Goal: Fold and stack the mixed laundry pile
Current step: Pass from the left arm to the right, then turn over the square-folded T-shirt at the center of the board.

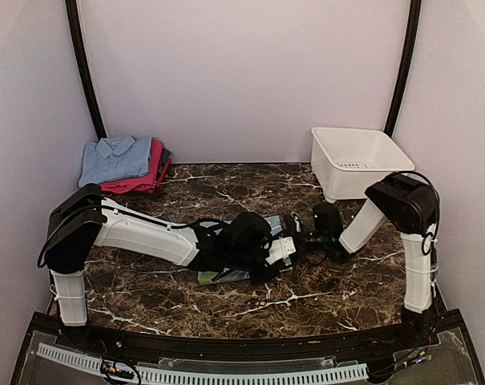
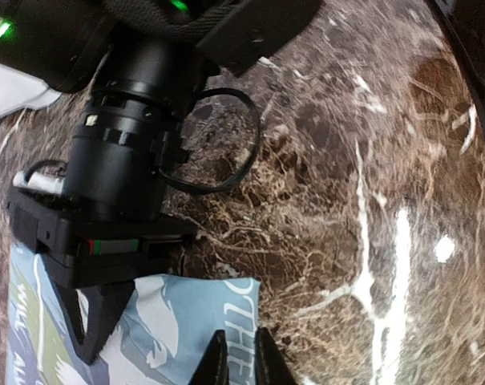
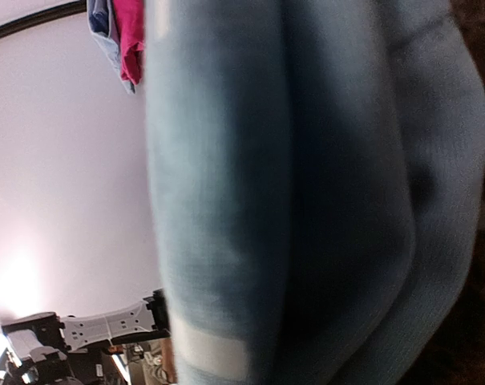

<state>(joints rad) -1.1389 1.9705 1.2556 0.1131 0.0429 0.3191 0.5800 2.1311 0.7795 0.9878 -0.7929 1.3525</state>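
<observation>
Left wrist view: your left gripper has its tips slightly apart over the edge of the pale blue printed tee, near a corner. Read that as a hover above the hem. The tee lies flat on the marble table, at centre. Your right gripper sits nearly level on the same tee, just beside the left one. Its jaws are nearly closed, but you can't tell whether they hold cloth, because the right wrist camera shows mostly blurred blue fabric. My read: both sit low over the tee to carry a fold over. Top view: the left arm reaches long and low across to centre, and the right arm bends at the elbow and dips in. The folded stack, collared shirt on top, sits back left, well apart from the tee. The white tub is back right.
</observation>
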